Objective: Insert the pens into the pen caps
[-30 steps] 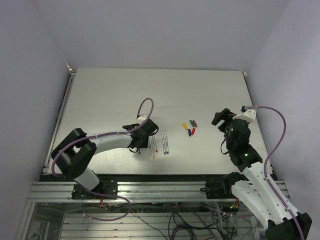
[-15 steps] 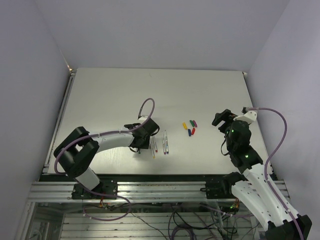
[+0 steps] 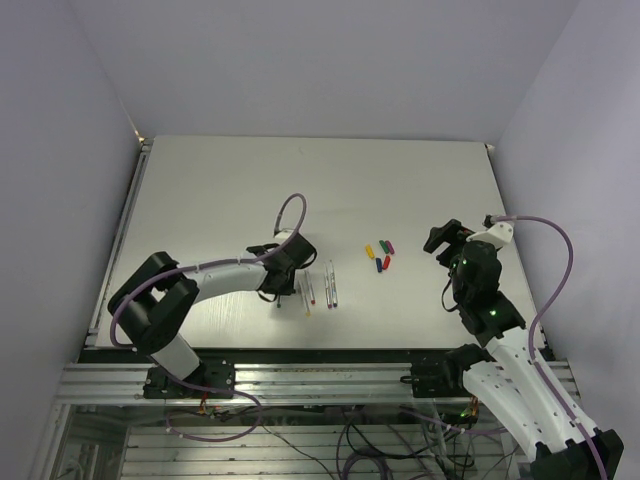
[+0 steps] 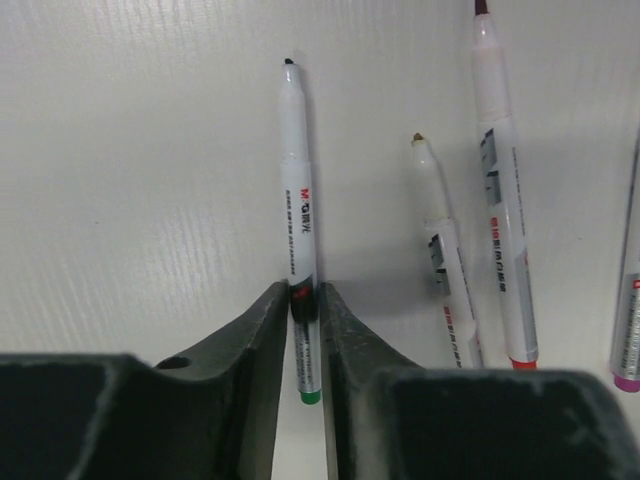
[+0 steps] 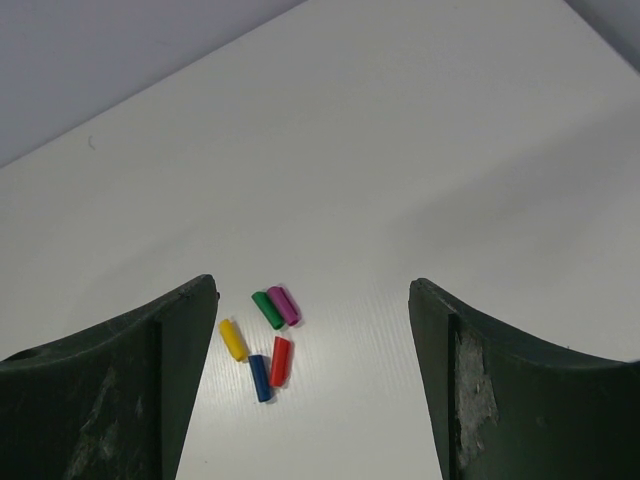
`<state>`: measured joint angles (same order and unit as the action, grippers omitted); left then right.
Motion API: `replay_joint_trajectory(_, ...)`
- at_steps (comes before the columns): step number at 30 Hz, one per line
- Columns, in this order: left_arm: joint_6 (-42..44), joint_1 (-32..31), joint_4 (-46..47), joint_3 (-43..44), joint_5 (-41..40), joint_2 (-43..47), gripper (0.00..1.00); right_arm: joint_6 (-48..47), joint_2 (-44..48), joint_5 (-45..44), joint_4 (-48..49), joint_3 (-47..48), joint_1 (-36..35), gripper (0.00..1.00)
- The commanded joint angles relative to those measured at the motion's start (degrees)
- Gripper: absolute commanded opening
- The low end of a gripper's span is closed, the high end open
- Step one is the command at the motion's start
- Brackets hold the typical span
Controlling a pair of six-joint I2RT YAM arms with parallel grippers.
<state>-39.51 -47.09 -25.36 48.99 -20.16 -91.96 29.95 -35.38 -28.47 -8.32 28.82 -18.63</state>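
In the left wrist view my left gripper [image 4: 303,290] is shut on the green pen [image 4: 298,180], which lies flat on the table with its tip pointing away. To its right lie a shorter-looking pen [image 4: 440,260], a red-ended pen [image 4: 502,220] and a purple-ended one [image 4: 630,330] at the frame edge. From above, the left gripper [image 3: 283,288] sits just left of the pens [image 3: 320,287]. The pen caps [image 3: 379,256] lie in a small cluster: green [image 5: 266,309], purple [image 5: 284,304], yellow [image 5: 233,340], blue [image 5: 260,378], red [image 5: 279,361]. My right gripper [image 5: 313,283] hangs open, well short of them.
The white table [image 3: 220,190] stretches far behind the pens and caps. Grey walls close it in at the left, back and right. The right arm [image 3: 480,290] stands right of the caps, and the metal rail [image 3: 320,375] runs along the near edge.
The left gripper's jaws have closed in onto the green pen, and the left wrist has shifted slightly. The right arm has not moved.
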Motion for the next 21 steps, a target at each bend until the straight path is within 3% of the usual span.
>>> replay_joint_trajectory(1, 0.3, 1.8, -3.0, -2.6, 1.4, -2.4, 0.22, 0.5, 0.4, -0.1, -0.9, -0.2, 0.3, 0.77)
replay_joint_trajectory(3, 0.7, 2.7, -2.7, -3.1, 1.2, -2.9, 0.09, 0.3, 0.3, -0.1, -1.1, 0.0, 0.3, 0.77)
replay_joint_trajectory(4, 0.9, 3.2, -2.6, -3.4, 1.1, -3.4, 0.07, 0.3, 0.2, -0.1, -1.2, 0.1, 0.2, 0.77)
replay_joint_trajectory(10, 1.5, 4.3, 0.5, -5.7, 1.7, -4.6, 0.07, 0.2, -0.7, 0.5, -2.6, 0.7, 0.3, 0.75)
replay_joint_trajectory(17, 3.8, 4.2, 4.5, -7.9, 2.8, 3.1, 0.07, -3.4, -5.9, 6.4, -2.7, 1.3, 0.2, 0.69)
replay_joint_trajectory(21, 5.2, 4.2, 4.0, -7.2, 0.9, 10.1, 0.07, -4.5, -10.0, 10.1, -1.3, 2.0, 0.2, 0.57)
